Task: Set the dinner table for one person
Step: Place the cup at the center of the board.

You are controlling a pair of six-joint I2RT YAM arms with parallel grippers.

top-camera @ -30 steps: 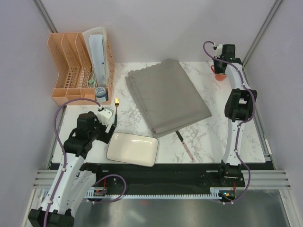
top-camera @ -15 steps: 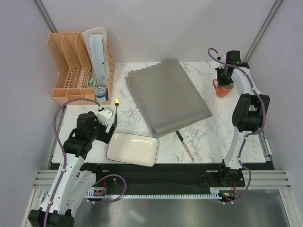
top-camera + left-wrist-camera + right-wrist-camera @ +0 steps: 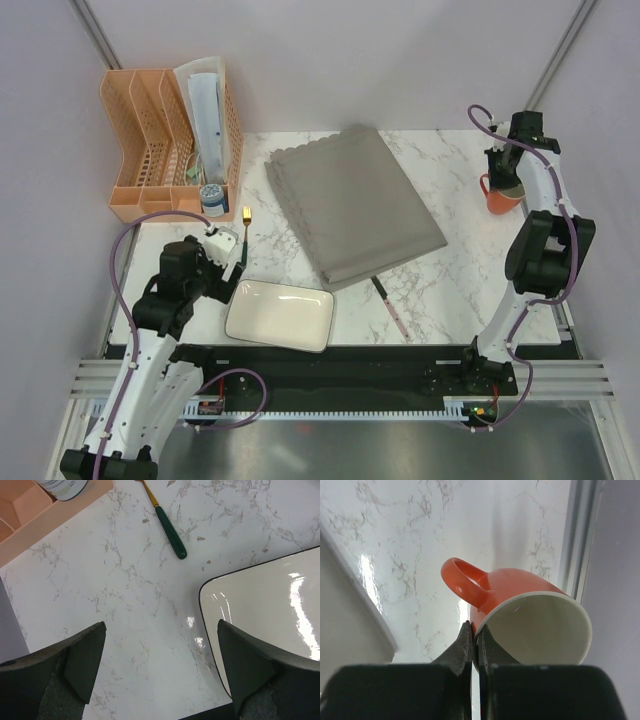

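- While my right end effector (image 3: 475,630) pinches the tilted mug (image 3: 530,610) by its rim over the far right of the surface (image 3: 450,270), nothing looks set.
- Beside the plate (image 3: 260,615), my left end effector (image 3: 160,652) hangs spread.
- I judge the mat (image 3: 350,200) and fork (image 3: 170,532) unarranged.

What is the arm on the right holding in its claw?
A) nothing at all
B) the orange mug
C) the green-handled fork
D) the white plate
B: in the wrist view, the right gripper is pinched shut on the rim of the mug, next to its handle.
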